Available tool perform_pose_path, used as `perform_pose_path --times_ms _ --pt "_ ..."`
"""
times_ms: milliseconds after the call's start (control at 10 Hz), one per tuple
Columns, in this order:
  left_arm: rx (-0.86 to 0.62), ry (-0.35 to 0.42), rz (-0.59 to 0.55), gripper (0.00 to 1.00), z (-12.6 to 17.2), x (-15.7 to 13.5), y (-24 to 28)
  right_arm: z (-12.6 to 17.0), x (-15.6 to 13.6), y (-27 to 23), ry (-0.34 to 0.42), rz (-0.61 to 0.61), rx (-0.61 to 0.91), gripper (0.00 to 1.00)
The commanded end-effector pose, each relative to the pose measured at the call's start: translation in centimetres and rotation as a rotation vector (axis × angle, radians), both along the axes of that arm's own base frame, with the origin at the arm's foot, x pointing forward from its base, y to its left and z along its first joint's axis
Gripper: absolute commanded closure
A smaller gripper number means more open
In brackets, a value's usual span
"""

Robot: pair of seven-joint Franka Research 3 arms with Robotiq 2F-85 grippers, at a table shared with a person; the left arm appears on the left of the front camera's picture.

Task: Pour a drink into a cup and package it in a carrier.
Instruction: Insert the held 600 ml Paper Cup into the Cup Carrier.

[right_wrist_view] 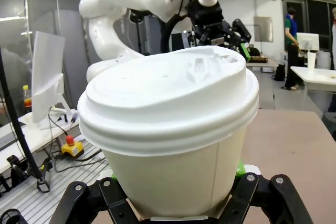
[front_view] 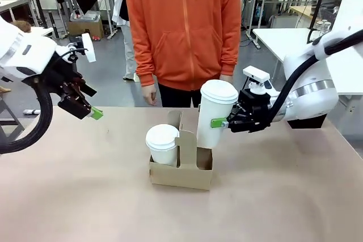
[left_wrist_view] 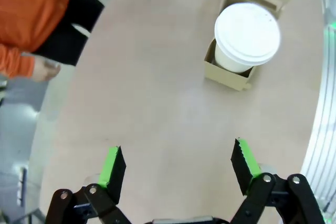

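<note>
The right gripper [front_view: 222, 122] clamps one lidded white paper cup [front_view: 215, 114], tilted, its base at the cardboard carrier [front_view: 181, 165]. A second lidded cup [front_view: 162, 144] sits in the carrier's left slot. The left gripper [left_wrist_view: 178, 163] hangs wide open, empty, above the surface [front_view: 85, 196].

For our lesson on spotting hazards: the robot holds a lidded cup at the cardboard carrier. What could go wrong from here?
1. The held cup leans, its base at the slot edge; it may catch the carrier.
2. It may nudge the seated cup.
3. The right fingers squeeze its side; the lid may pop.
</note>
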State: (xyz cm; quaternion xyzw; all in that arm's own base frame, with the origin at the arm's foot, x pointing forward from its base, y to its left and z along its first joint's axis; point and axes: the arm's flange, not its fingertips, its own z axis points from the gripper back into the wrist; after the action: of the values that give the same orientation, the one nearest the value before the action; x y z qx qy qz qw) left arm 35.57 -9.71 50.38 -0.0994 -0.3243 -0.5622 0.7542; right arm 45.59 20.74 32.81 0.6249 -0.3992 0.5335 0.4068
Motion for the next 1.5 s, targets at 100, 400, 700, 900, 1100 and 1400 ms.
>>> perform_pose_path --times_ms 100,400,700,900,1100,1400 --pt "-0.093 0.018 -0.123 0.00 -4.1 -1.6 2.9 -1.3 -0.5 1.5 -0.013 -0.008 0.009 0.19" --pt "-0.053 0.008 -0.077 0.00 -1.2 0.7 1.9 -2.7 -0.5 2.4 0.017 0.008 0.001 0.19" --pt "-0.053 0.008 -0.077 0.00 -1.2 0.7 1.9 -3.8 -0.8 3.0 0.020 0.009 -0.024 0.19" --pt "-0.053 0.008 -0.077 0.00 -1.2 0.7 1.9 -5.3 -0.7 3.2 0.030 0.027 -0.049 0.19" --pt "-0.053 0.008 -0.077 0.00 -1.2 0.7 1.9 -6.6 -1.0 3.5 0.045 0.040 -0.054 0.19" --pt "-0.053 0.008 -0.077 0.00 -1.2 0.7 1.9 -8.1 -1.1 3.4 0.023 0.068 -0.074 0.19"
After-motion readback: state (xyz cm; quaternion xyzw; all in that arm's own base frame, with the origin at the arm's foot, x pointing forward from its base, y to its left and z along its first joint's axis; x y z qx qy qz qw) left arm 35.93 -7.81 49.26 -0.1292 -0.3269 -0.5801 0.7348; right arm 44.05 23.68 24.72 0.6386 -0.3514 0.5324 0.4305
